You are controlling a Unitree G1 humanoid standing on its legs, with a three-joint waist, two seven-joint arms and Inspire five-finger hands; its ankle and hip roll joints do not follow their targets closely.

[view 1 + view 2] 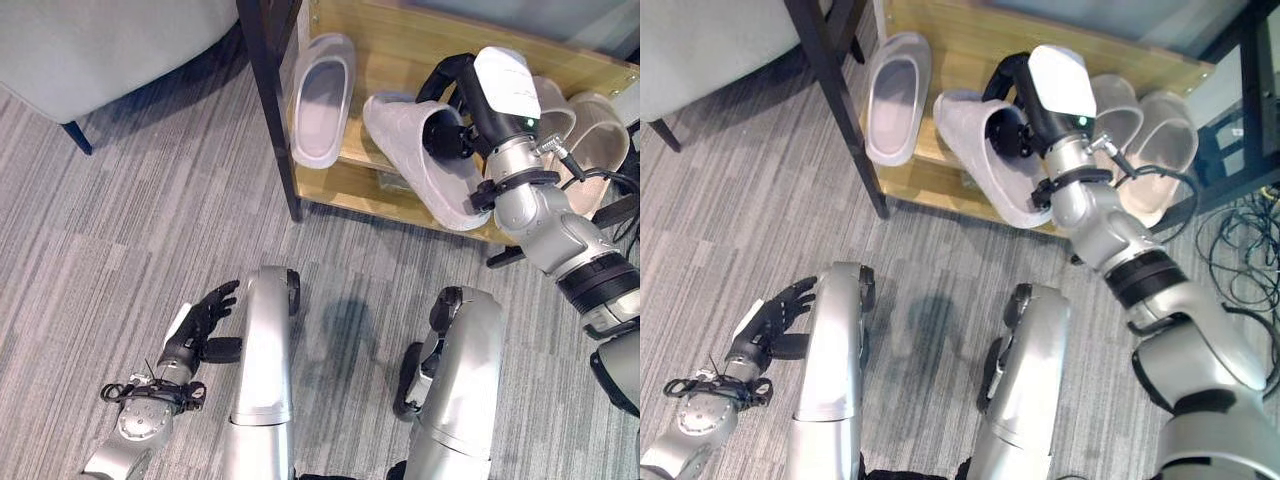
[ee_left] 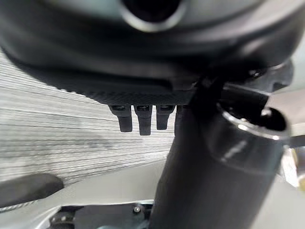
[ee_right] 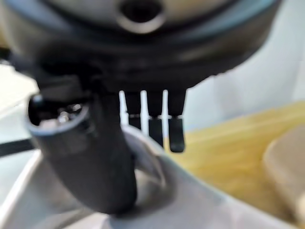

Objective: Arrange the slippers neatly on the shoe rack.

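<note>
Covering the whole ground is a grey striped carpet [image 1: 150,250], with the corner of a pale grey sofa [image 1: 90,40] on a dark leg at the far left. Beyond the carpet stands the wooden shoe rack [image 1: 400,50], its light shelf framed at the left by a dark upright post [image 1: 268,100].

On that shelf sit 3 slippers, with a fourth held above it. At the left end, just beside the post, a pale grey slipper [image 1: 320,100] lies with its opening facing up. At the right end, 2 beige slippers [image 1: 590,140] lie side by side, touching, partly behind the right arm. Between these, a white-grey slipper [image 1: 420,160] is held tilted above the shelf, its heel end sticking out past the front edge over the carpet.

The right hand [image 1: 455,125] is on this tilted slipper. In the right wrist view the thumb [image 3: 95,162] reaches down into the slipper's opening while the fingers [image 3: 162,129] hang over the far side of its strap, so the hand pinches the slipper's upper between thumb and fingers.

The left hand [image 1: 200,325] hangs low over the carpet at the lower left, well apart from the rack. Its fingers [image 2: 138,121] are nearly straight and loosely spread, and it holds nothing.
</note>
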